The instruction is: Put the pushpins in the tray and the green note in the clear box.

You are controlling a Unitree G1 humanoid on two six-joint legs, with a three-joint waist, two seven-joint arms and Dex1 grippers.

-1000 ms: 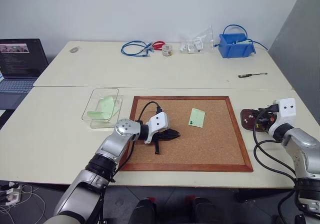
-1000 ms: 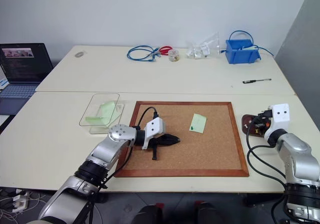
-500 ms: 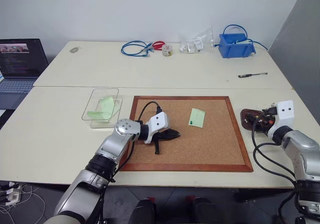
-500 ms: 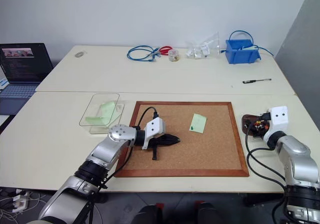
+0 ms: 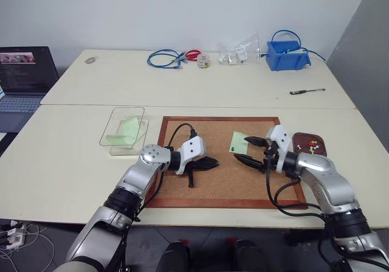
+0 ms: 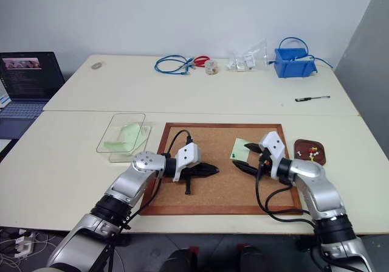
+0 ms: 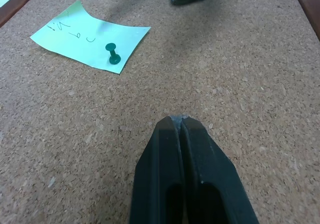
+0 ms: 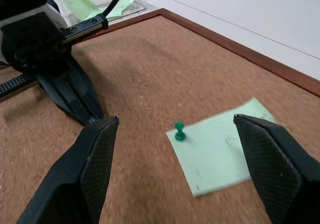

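Away from the small dark brown oval tray [image 5: 308,145], the spread right hand [image 5: 250,151] has been swung; the pinned pale green square paper note [image 5: 239,143] lies just ahead. Only the dark green pushpin [image 8: 179,132] should be pinched, the left hand [image 5: 211,162] being pressed together.

A pale cream table [image 5: 79,156] carries a cork board [image 5: 243,174] near the middle, a clear box [image 5: 113,138] to its left, a brown tray [image 5: 319,147] right, a laptop [image 5: 21,80] far left, and a blue bin [image 5: 284,59], cables [image 5: 164,59] and a pen [image 5: 307,91] farther back.

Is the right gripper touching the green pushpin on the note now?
Apart. The right wrist view shows the right gripper open, with a gap between each finger and the green pushpin standing in the green note.
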